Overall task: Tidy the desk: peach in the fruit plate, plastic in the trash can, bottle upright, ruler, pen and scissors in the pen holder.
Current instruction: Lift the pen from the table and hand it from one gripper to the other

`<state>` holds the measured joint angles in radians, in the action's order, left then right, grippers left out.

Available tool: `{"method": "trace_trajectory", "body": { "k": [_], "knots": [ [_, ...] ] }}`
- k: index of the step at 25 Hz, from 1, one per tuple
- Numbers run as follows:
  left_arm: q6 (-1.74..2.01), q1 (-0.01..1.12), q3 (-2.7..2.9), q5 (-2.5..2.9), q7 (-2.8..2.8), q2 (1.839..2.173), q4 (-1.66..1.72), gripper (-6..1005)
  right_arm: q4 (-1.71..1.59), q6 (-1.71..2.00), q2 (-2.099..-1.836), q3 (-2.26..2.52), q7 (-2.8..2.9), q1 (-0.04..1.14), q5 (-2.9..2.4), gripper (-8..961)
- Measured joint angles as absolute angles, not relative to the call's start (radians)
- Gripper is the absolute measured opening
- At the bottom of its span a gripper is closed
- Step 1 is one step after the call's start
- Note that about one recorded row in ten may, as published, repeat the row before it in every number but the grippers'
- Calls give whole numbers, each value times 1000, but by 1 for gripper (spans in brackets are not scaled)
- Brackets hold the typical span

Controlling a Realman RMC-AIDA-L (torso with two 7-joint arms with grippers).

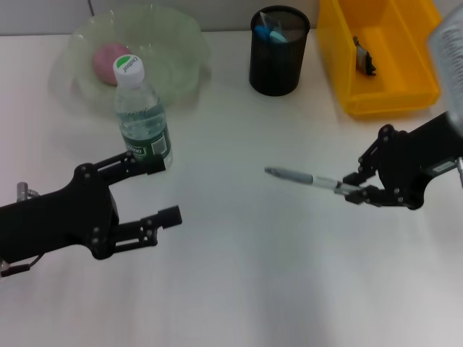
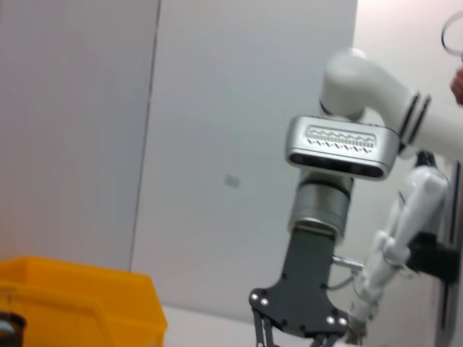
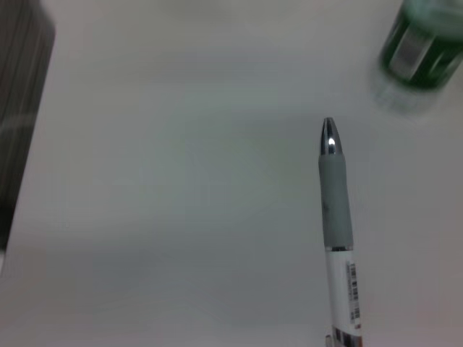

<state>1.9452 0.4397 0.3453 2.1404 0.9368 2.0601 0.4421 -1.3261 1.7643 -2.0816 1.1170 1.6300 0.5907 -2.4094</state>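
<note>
Nearest the front edge of the desk point(image 1: 239, 289), on the left side, the left end effector point(image 1: 163, 189) hangs with its fingers spread wide and nothing between them. It sits just in front of the bottle point(image 1: 141, 116), which stands upright on its base with the white cap on top — a gap that wide fits an end effector that has just let go of the bottle or is waiting beside it, though which cannot be told.

On the right side, about as far in, the right end effector point(image 1: 354, 189) is closed on the rear end of the pen point(image 1: 304, 178). The pen lies nearly level, its grey grip and metal tip pointing toward the middle of the desk; the right wrist view shows it clear of the surface, with the bottle beyond its tip. Held by the tail like that, the long free end is what can be lowered tip-first into a narrow cup.

Toward the far edge, the fruit plate point(image 1: 181, 72) sits at the left with the peach point(image 1: 108, 58) inside it. The pen holder point(image 1: 278, 61) stands near the middle, light blue pieces — probably the scissors point(image 1: 271, 34) — showing above its rim. The trash can point(image 1: 347, 58) fills the far right corner, with a small dark object in it. The ruler cannot be made out.
</note>
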Motion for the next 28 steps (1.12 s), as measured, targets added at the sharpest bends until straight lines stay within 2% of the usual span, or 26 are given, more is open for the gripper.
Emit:
{"method": "trace_trajectory", "body": {
  "k": [11,28],
  "knots": [
    [1959,446,345,2061,936,2065,385,751,-1166,1762,-2079,913,1402,466,-2041,168],
    [1951,511,348,2024,934,2069,302,749,-756,1750,-2079,873,1223,497,-1871,167]
  ]
}}
